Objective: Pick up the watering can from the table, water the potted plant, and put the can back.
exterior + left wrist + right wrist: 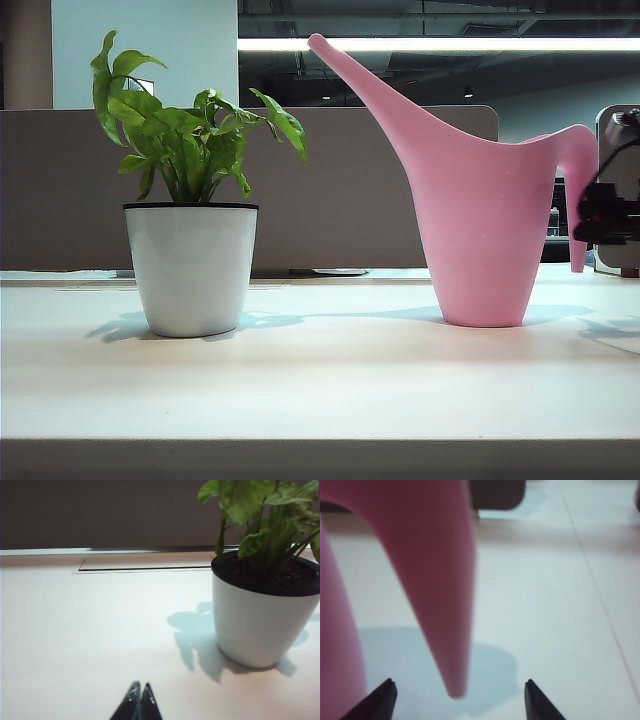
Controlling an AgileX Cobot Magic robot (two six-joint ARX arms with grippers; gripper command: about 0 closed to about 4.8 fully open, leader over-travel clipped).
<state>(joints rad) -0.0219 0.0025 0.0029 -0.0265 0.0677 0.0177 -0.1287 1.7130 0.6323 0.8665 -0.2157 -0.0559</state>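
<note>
— So what is standing on the pale table (320, 390)?
— Smooth pink watering can (478, 230), upright right of the white-potted plant (190, 265).
— Grippers?
— Right gripper (460, 697) is partly open beside the hook handle (435, 580); left gripper (138, 700), fingertips together, is resting near the pot.

overall: bright and even; long ceiling light strip (440, 45) glows across the exterior background
shadows: soft bluish, cast by the leafy green plant in a white tapered pot (190, 265) and the tall pink plastic watering can (480, 210) on the pale cream tabletop (320, 390)
focus: can's pink handle (435, 580), just ahead of the right gripper (457, 700), is blurred
exterior: right gripper (605, 215) a dark silhouette
left gripper (140, 702): dark, small glints
</note>
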